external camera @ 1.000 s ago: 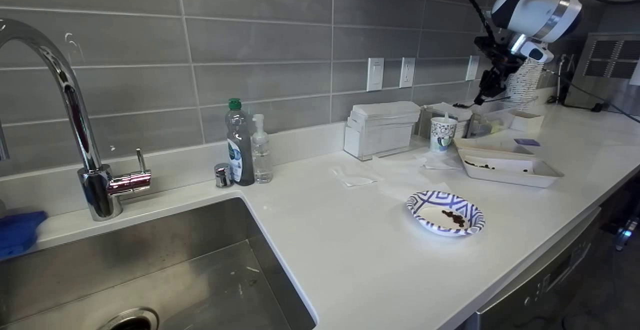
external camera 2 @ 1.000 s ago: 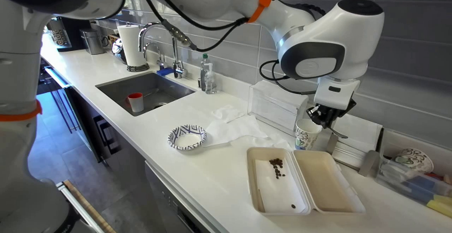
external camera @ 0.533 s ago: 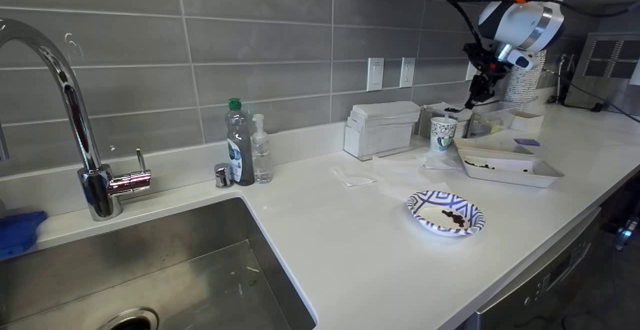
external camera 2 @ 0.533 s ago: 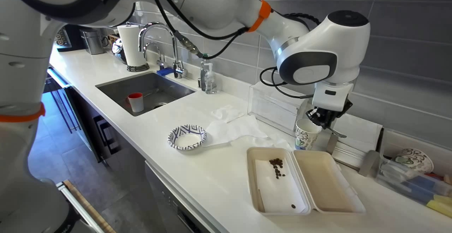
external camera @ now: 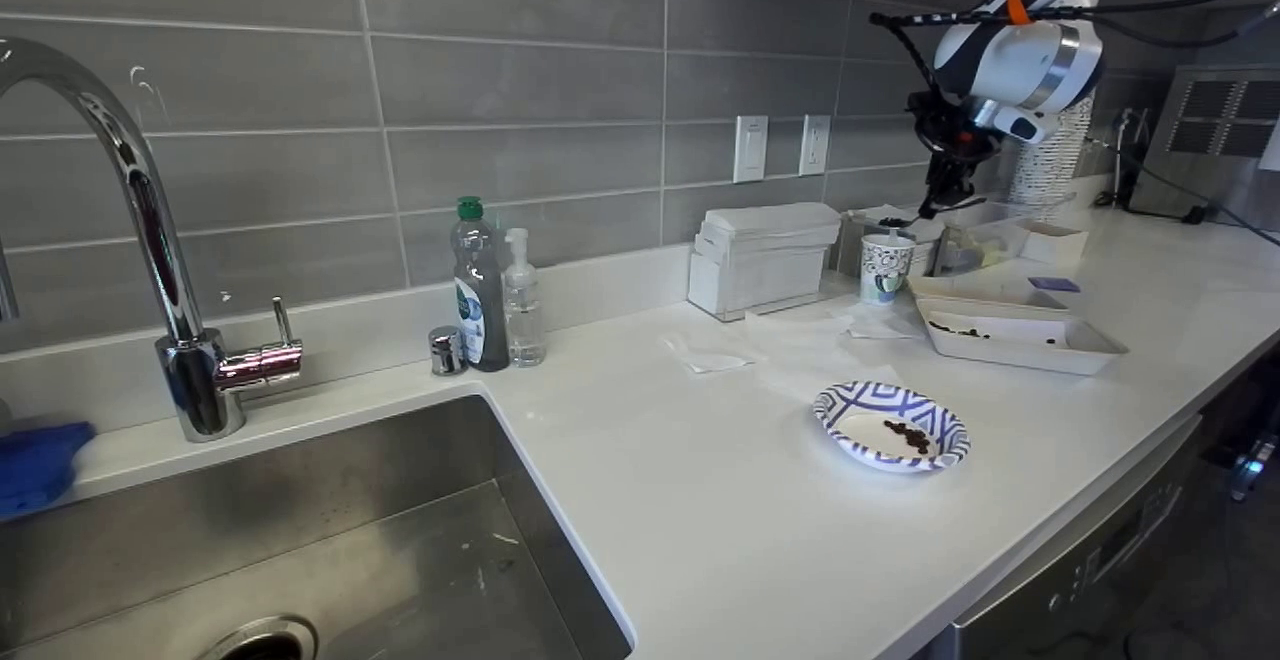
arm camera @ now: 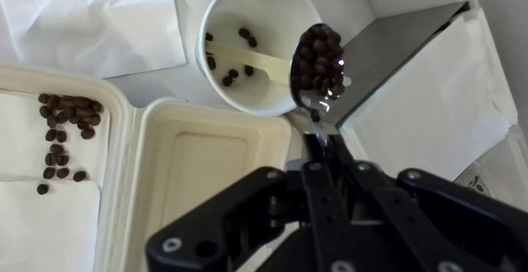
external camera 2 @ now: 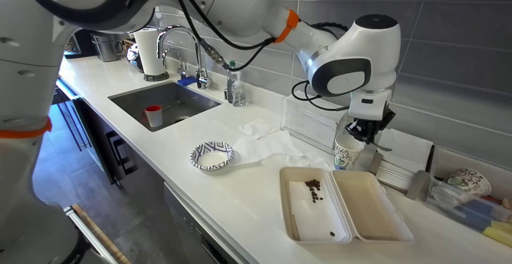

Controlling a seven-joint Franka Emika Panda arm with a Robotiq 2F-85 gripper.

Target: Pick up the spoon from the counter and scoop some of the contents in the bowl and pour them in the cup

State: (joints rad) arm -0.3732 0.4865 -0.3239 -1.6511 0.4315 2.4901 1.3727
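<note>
My gripper is shut on the spoon, whose bowl is heaped with dark brown beans. In the wrist view the spoon's bowl overlaps the right rim of the white cup. The cup stands upright and holds a pale stick and several beans. In an exterior view the gripper holds the spoon level, just above the cup. The gripper also shows beside the cup, with the spoon's handle sticking out behind. The blue-patterned bowl, with some beans inside, is on the counter.
An open beige box with loose beans lies in front of the cup. A napkin holder and a stack of white napkins flank the cup by the wall. A clear bin stands beyond. Paper napkins lie nearby.
The gripper has moved with the spoon leftwards and slightly down in an exterior view, so the loaded spoon is now at the cup's rim. The cup, bowl and box have not moved.
</note>
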